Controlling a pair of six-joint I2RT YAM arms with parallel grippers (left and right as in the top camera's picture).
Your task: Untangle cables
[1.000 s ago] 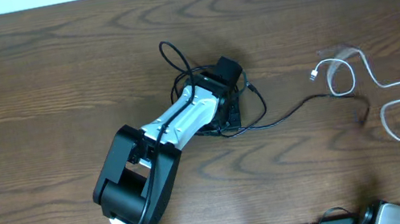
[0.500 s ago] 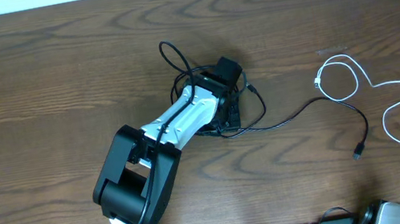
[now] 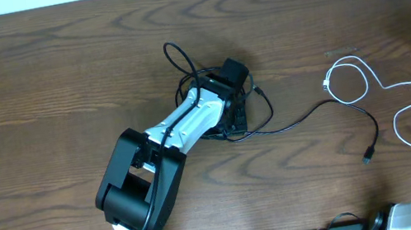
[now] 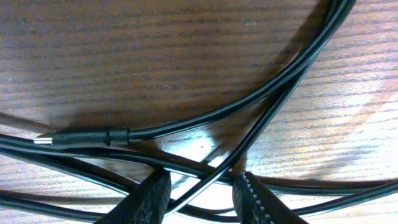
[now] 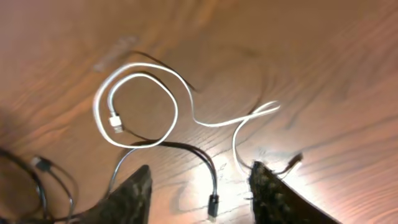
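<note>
The black cables (image 4: pixel 249 101) lie knotted in loops at the middle of the worktop (image 3: pixel 35 93). One black strand runs out of the knot toward the right edge and ends in a free plug (image 5: pixel 212 204) on the front side. The white cable (image 5: pixel 217 125) lies well toward the right edge, as one round loop with a wavy tail. The black strand touches the loop's near side, and I cannot tell which lies on top.

My left claw (image 4: pixel 202 180) is down on the knot. Its fingers stand part way apart and straddle one black strand without pinching it. Another plug end (image 4: pixel 81 137) lies just ahead of them, among several crossing strands. My right claw (image 5: pixel 200 171) hangs high over the white cable with its fingers apart and nothing between them.

As I judge it, the step in hand is to part the outgoing black strand from the white loop.

- **Anchor first.** I close my left claw on the strand it straddles, or press it down, so the knot does not slide when the far end is pulled.
- **Pick the right spot.** I bring my right claw down on the black strand just behind its free plug, where it lies apart from the white cable and only one cord can be caught.
- **Grip squarely.** I set the fingers across the strand so the thin cord does not slip out sideways.
- **Draw slowly.** I pull low over the worktop toward the front right corner and watch the white loop. If the loop drags along, I stop and move it aside.
</note>
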